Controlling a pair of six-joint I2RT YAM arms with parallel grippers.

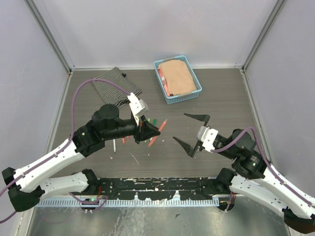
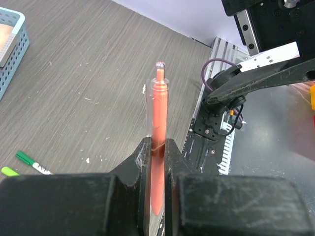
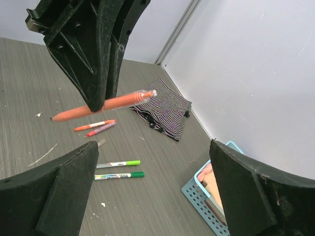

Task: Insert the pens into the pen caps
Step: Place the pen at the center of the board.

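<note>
An orange pen is pinched crosswise in the left gripper, raised over the middle of the table. The left forearm reaches toward the right gripper, whose jaws gape wide, facing it.

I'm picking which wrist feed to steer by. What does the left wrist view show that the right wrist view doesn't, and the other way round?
Only the left wrist view: the pale slotted strip along the near edge of the grey wood-grain table.

Only the right wrist view: the black-and-white striped cloth, plus an orange-red pen and a pink pen lying on the table.

Both: the slim orange pen clamped in the left hand, two green-ended white pens on the table, and the light-blue plastic basket.
</note>
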